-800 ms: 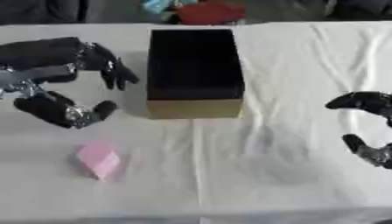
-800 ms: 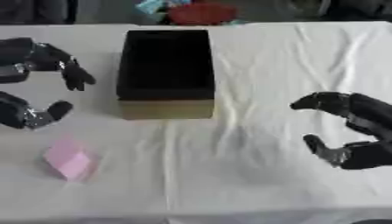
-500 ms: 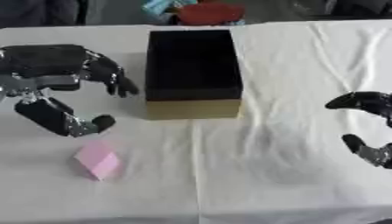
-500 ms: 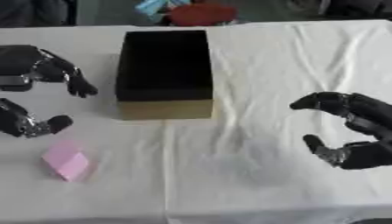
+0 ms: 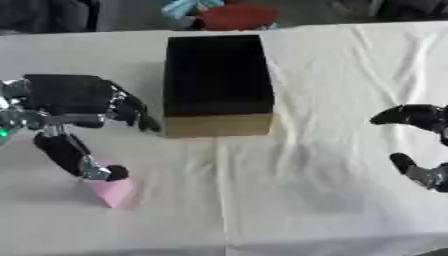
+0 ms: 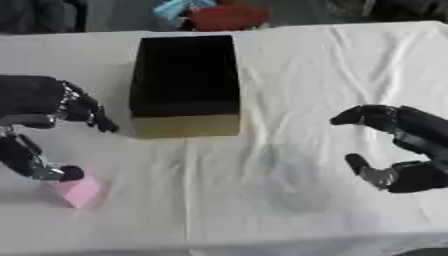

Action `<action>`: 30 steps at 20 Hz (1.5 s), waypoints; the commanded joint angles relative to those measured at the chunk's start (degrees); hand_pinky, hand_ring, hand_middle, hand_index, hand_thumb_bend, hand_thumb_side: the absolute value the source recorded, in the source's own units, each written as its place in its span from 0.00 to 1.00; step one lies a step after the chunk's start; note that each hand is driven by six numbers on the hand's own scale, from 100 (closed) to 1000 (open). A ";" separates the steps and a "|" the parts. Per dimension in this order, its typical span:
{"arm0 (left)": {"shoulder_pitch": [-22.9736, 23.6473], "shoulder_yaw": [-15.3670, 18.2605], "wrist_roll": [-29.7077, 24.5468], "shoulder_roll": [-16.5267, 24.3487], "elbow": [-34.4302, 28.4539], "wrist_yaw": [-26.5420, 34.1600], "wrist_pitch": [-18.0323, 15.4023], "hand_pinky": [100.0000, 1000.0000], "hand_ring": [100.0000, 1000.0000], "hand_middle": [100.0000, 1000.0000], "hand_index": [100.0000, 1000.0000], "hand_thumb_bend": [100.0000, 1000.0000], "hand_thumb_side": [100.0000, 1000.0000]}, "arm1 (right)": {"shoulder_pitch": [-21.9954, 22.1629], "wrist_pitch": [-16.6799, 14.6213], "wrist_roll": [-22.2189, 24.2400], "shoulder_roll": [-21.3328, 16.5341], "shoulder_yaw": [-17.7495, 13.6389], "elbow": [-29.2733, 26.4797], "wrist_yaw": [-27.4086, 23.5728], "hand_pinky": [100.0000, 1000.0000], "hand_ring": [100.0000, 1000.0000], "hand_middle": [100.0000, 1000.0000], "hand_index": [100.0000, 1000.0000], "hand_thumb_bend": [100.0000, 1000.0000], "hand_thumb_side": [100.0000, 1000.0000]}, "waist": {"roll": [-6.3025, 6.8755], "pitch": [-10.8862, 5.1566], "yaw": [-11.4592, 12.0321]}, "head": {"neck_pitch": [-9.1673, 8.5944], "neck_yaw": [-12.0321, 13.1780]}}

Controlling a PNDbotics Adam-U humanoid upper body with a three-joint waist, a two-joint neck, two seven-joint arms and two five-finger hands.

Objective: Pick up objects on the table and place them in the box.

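Left hand (image 5: 74,107) spread wide, grasping nothing; thumb tip over the far upper part of the pink block (image 5: 111,191). Block sits directly under and slightly nearer than the thumb, fingers arched over its far side, not closed. Box (image 5: 216,85) just right of this hand. Right hand (image 6: 404,150) well apart, half-curled, empty. Left is clearly nearer.

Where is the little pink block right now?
The pink block lies on the white table at the near left, just under the left hand's thumb tip, nearer than the black box.
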 commanded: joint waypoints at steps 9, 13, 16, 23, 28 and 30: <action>1.45 1.20 -18.52 5.20 1.43 -7.10 -21.50 0.63 0.59 0.62 0.86 0.58 0.62 | 0.05 -13.11 13.38 -2.40 -0.49 -0.28 0.29 0.80 0.82 0.81 0.93 0.00 0.64 | 0.57 -1.15 0.30 | 0.29 -0.84; 3.60 1.86 -17.24 7.78 0.88 -7.49 -20.93 0.63 0.60 0.62 0.86 0.59 0.64 | 0.24 -13.09 13.30 -2.67 -0.54 -0.23 0.46 0.80 0.82 0.81 0.93 0.00 0.64 | 0.79 -1.32 0.65 | 0.29 -1.19; 4.69 1.95 -16.37 9.17 0.42 -7.63 -20.76 0.63 0.60 0.62 0.86 0.60 0.64 | 0.31 -13.12 13.29 -2.77 -0.48 -0.18 0.46 0.80 0.82 0.81 0.93 0.00 0.64 | 0.88 -1.47 0.96 | 0.29 -1.29; 5.90 1.82 -14.16 8.96 0.84 -9.28 -20.91 0.63 0.60 0.62 0.86 0.56 0.54 | 0.33 -13.15 13.16 -2.82 -0.48 -0.14 0.54 0.80 0.82 0.81 0.93 0.00 0.64 | 0.72 -1.52 1.11 | 0.29 -1.48; 5.88 1.24 -12.94 7.65 1.85 -9.76 -21.40 0.63 0.60 0.62 0.86 0.50 0.47 | 0.33 -13.19 13.09 -2.76 -0.46 -0.14 0.57 0.80 0.82 0.81 0.93 0.00 0.64 | 0.53 -1.46 1.03 | 0.29 -1.53; 5.72 0.99 -12.92 7.08 2.28 -9.83 -21.57 0.63 0.60 0.62 0.86 0.48 0.44 | 0.30 -13.20 13.05 -2.74 -0.46 -0.14 0.56 0.80 0.82 0.81 0.93 0.00 0.64 | 0.48 -1.44 1.02 | 0.29 -1.51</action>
